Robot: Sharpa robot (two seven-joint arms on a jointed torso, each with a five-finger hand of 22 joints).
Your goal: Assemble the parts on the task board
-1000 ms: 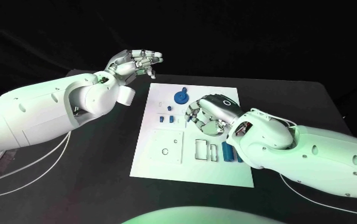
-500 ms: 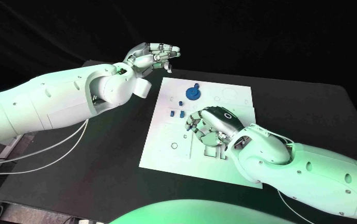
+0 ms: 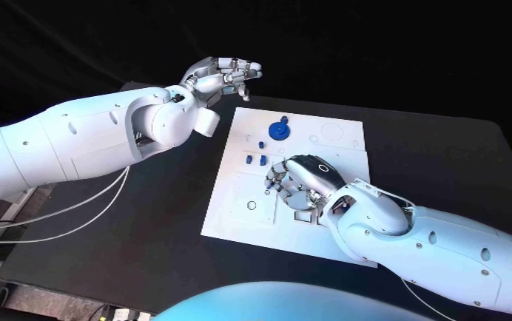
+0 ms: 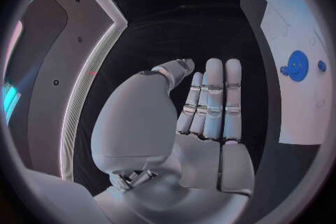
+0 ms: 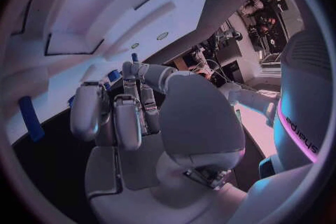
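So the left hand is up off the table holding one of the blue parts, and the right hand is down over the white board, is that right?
Not quite. The left hand is raised beyond the white board, but it holds nothing: the left wrist view shows its palm bare and its fingers straight. The right hand is indeed down over the board, as the head view shows.

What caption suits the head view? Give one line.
Right hand lowered over the white task board, left hand raised beyond the board, round blue part untouched.
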